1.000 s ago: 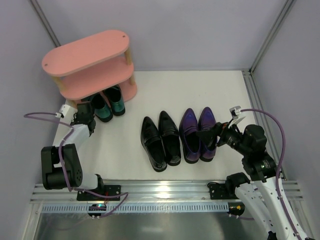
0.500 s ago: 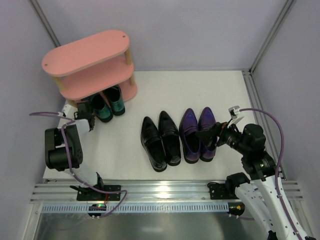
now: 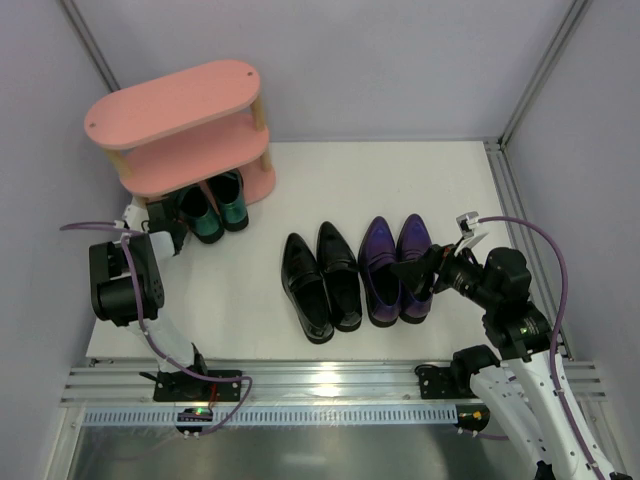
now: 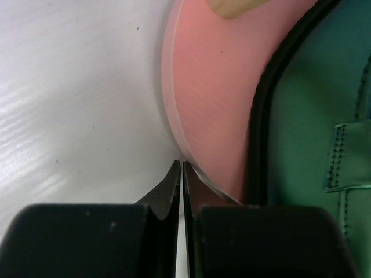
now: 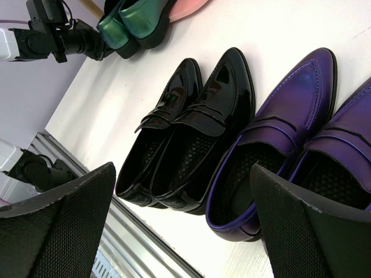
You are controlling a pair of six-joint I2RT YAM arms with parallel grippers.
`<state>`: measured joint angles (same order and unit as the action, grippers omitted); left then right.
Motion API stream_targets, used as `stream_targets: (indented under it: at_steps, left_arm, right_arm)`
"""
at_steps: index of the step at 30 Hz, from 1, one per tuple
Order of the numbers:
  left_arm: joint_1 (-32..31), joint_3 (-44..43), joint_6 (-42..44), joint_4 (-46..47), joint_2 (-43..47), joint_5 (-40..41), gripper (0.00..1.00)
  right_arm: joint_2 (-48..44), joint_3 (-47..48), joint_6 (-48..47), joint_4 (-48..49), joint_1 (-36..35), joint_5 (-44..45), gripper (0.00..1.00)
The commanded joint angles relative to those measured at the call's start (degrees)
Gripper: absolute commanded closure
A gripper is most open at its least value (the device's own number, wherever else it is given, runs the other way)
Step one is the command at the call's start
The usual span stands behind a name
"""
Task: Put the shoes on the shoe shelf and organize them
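Top external view: pink shoe shelf [image 3: 175, 105] stands in the upper left of the frame on the white table [image 3: 350, 180]. Teal-green pair [image 3: 212, 205] sits side by side on its lowest board, the near ends sticking out past the board's edge. Black pair [image 3: 320, 285] and purple pair [image 3: 395, 268] lie on the table at mid-frame, the pairs just beside each other, toes toward the top of the frame; neither pair is on the shelf. Left gripper [image 3: 160, 218] is at the lower left end of the shelf, beside the teal-green pair. Left wrist view: fingers pressed together with nothing between them, the tips at the rim of the pink lowest board [image 4: 203, 98]; one teal-green shoe [image 4: 316, 116] fills the right of the frame, resting on that board. Right gripper [image 3: 412, 270] is at the right side of the purple pair. Right wrist view: fingers [image 5: 64, 226] spread wide and holding nothing, with the black and purple shoes visible between them.
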<state>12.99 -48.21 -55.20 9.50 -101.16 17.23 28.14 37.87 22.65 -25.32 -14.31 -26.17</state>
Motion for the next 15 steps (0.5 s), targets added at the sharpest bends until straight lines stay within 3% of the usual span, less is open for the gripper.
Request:
stream_targets:
  at_steps: [1, 7, 15]
  left_arm:
    - [0.72, -3.03, -0.43, 6.67, -1.58, -5.45, 1.0]
    - [0.98, -0.15, -3.67, 9.83, 0.44, -8.27, 1.0]
    - [0.89, 9.7, -10.01, 12.21, 12.54, -2.47, 1.0]
  right_arm:
    - [0.16, -0.34, 0.02, 1.77, -0.28, -0.9, 0.03]
    - [0.86, -0.43, 0.02, 2.38, -0.37, -1.07, 0.03]
    - [1.13, -0.6, 0.02, 2.82, -0.29, -1.51, 0.03]
